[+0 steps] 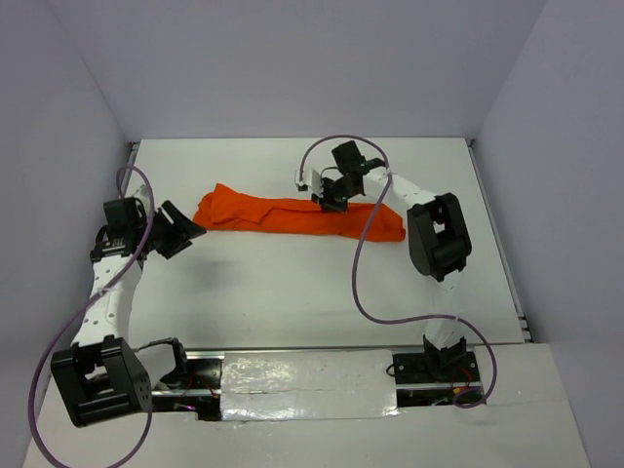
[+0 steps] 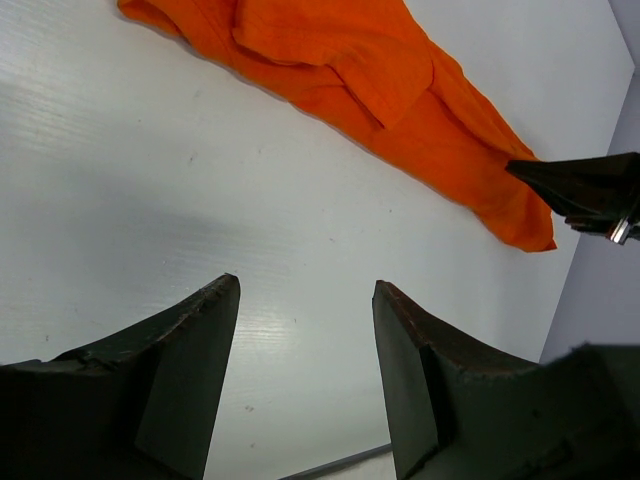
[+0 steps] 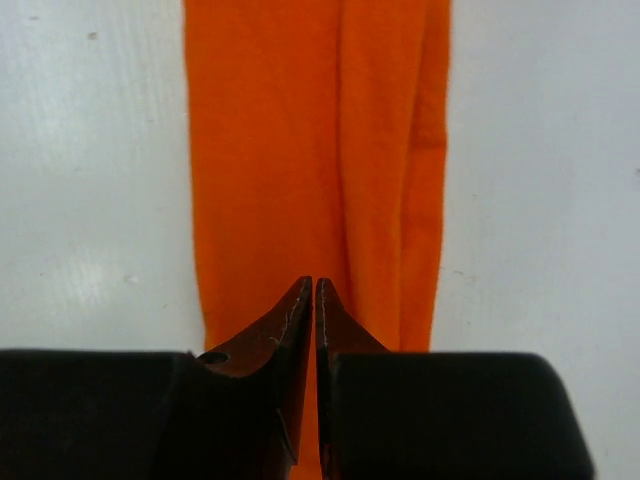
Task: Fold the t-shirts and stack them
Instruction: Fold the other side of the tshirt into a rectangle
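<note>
The orange t-shirt (image 1: 263, 212) lies folded into a long narrow band across the middle of the white table (image 1: 292, 283), running left to right. My right gripper (image 1: 330, 200) hovers over the band's middle, jaws closed together; in the right wrist view the gripper (image 3: 314, 285) points along the band (image 3: 270, 150), and no cloth shows between the tips. My left gripper (image 1: 185, 229) is open and empty, just left of the shirt's left end. In the left wrist view the gripper (image 2: 305, 290) is over bare table, with the shirt (image 2: 370, 80) beyond it.
Grey walls enclose the table at the left, back and right. A purple cable (image 1: 366, 283) from the right arm loops over the table in front of the shirt. The right gripper's tip (image 2: 590, 190) shows at the right edge of the left wrist view.
</note>
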`<state>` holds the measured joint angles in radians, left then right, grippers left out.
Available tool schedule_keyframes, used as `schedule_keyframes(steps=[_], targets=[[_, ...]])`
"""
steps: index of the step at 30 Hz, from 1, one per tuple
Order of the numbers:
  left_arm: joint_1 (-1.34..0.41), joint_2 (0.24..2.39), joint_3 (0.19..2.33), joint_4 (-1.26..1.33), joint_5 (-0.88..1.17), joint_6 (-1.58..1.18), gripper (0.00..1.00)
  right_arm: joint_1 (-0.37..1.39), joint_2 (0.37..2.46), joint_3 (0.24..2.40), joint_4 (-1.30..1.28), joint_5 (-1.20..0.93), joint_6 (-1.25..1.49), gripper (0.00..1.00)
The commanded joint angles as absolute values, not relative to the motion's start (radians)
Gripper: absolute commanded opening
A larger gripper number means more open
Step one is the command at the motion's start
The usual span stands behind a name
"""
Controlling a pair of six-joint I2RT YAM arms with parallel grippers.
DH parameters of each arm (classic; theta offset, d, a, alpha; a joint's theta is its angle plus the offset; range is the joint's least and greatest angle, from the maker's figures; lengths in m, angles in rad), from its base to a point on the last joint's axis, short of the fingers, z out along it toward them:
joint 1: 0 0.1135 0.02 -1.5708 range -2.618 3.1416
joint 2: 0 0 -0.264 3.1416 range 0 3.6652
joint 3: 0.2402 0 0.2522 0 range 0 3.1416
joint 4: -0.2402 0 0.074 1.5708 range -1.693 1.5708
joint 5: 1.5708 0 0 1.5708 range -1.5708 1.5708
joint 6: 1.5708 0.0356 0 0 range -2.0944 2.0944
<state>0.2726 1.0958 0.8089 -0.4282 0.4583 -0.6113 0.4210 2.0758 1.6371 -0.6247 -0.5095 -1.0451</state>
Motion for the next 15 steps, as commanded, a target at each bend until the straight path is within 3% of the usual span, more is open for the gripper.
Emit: schedule_keyframes(steps=[1,15], targets=[[0.278,1.072,0.796,-0.422,0.492,-0.632,0.69,0.437,2.111,1.686,-0.515,-0.422,-0.959,0.13],[0.276,1.062,0.785,-0.419,0.503,-0.637,0.68,0.466,2.186,1.799,-0.629,-0.393,-1.017,0.13]])
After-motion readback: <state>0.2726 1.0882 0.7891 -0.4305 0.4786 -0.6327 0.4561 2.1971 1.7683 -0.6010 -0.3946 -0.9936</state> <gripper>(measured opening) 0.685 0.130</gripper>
